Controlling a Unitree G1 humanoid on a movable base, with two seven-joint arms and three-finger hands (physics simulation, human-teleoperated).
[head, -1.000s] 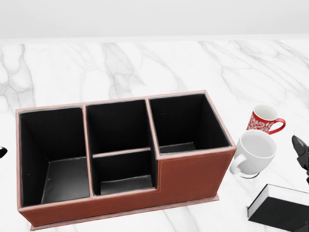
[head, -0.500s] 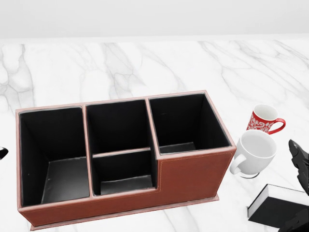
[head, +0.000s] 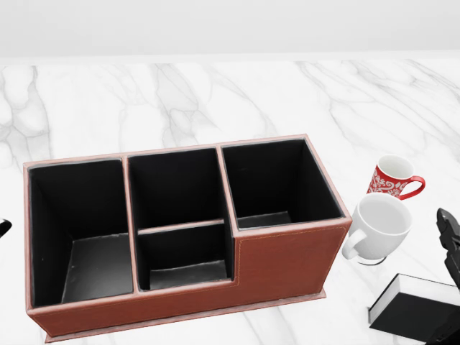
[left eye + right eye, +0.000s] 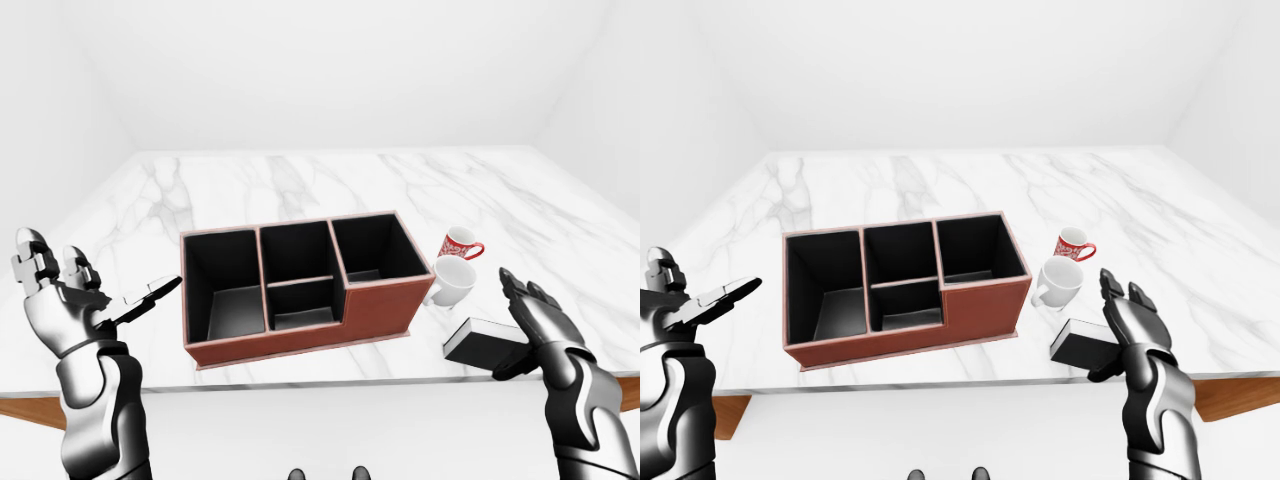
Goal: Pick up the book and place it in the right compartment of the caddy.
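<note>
The book (image 4: 478, 340) is black with white page edges and lies flat on the marble table, to the right of the caddy and close to the table's near edge; it also shows in the head view (image 3: 411, 310). The brown caddy (image 3: 287, 262) has black compartments; its right compartment (image 3: 277, 183) holds nothing. My right hand (image 4: 522, 335) is open, its fingers spread over the book's right end, not closed on it. My left hand (image 4: 95, 300) is open and raised to the left of the caddy, holding nothing.
A white mug (image 3: 377, 228) and a red patterned mug (image 3: 394, 177) stand to the right of the caddy, behind the book. The table's near edge (image 4: 330, 382) runs just below the caddy and the book.
In the head view my right hand reached further in at the right edge half a second ago and has since drawn back a little. Book, caddy and mugs have not moved.
</note>
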